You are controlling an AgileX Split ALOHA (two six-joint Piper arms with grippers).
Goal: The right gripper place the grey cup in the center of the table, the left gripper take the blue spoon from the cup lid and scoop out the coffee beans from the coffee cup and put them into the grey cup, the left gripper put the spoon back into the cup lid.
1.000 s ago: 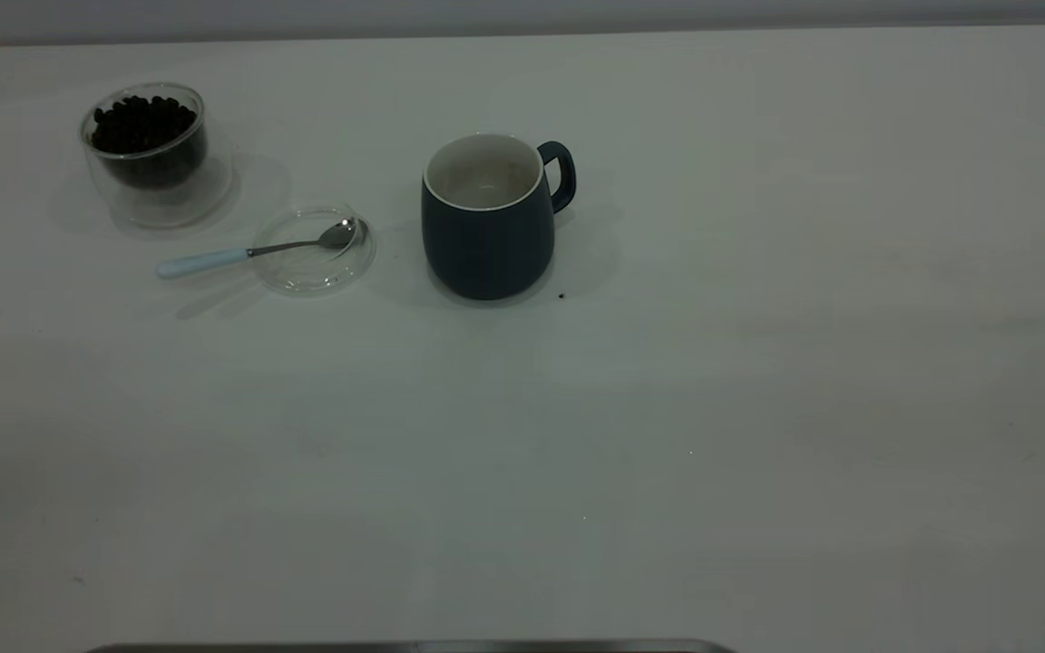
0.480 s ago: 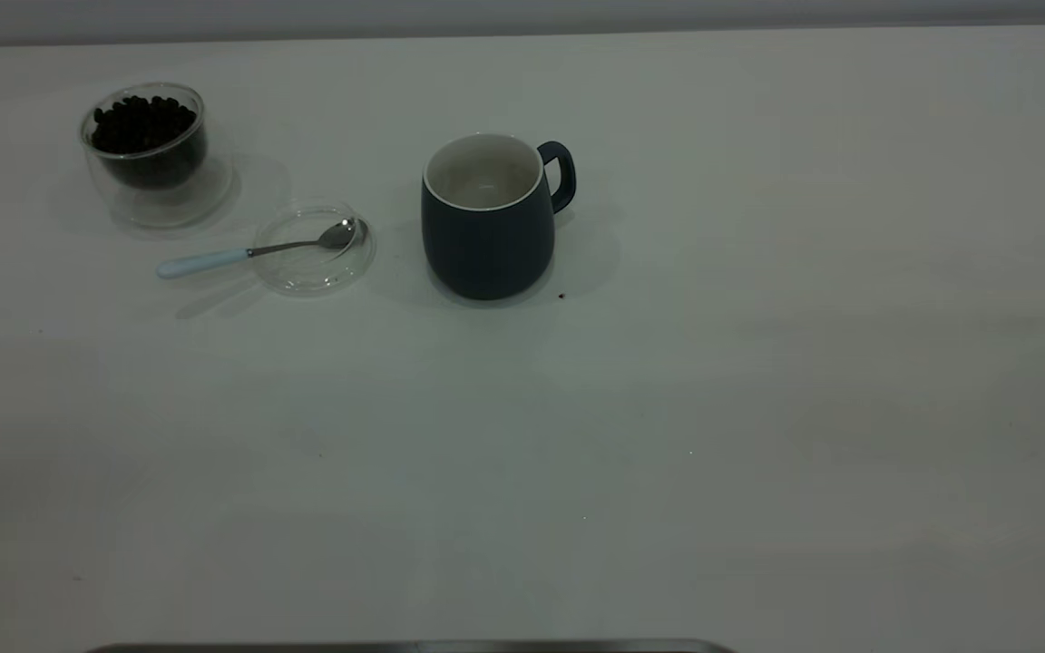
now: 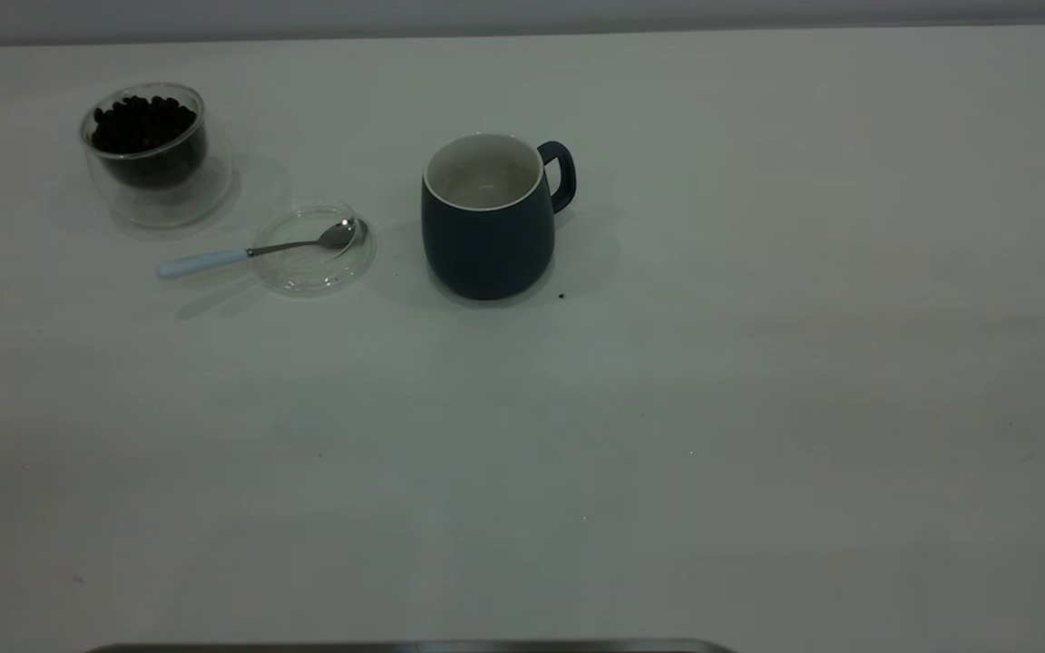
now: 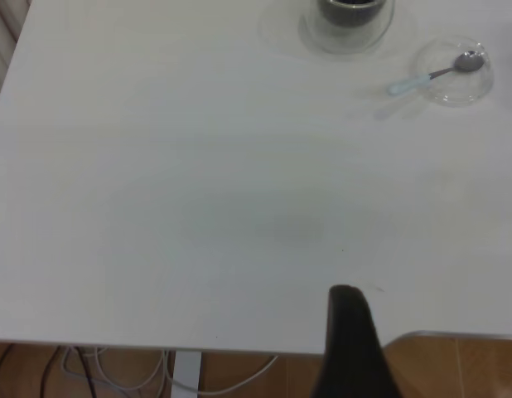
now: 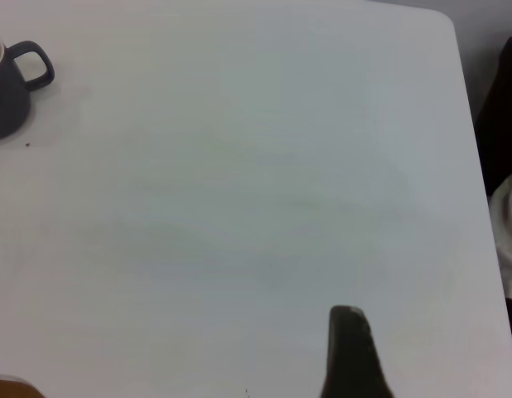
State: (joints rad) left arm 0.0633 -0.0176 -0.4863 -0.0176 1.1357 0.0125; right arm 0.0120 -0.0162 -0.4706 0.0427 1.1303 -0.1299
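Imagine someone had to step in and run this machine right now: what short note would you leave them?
Left gripper: parked at the near table edge, holding nothing. Right gripper: likewise.
Grey cup stands upright mid-table. Blue spoon lies with its bowl on the cup lid, left of the mug. Coffee cup with coffee beans sits far left.
Done: the mug looks placed; whether beans are inside is unclear. Left: possibly scooping.

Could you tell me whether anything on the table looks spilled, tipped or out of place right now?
Only one small thing: a tiny dark speck, perhaps a stray bean, lies on the table beside the grey cup. The coffee cup stands upright, and the blue spoon rests with its bowl on the cup lid.
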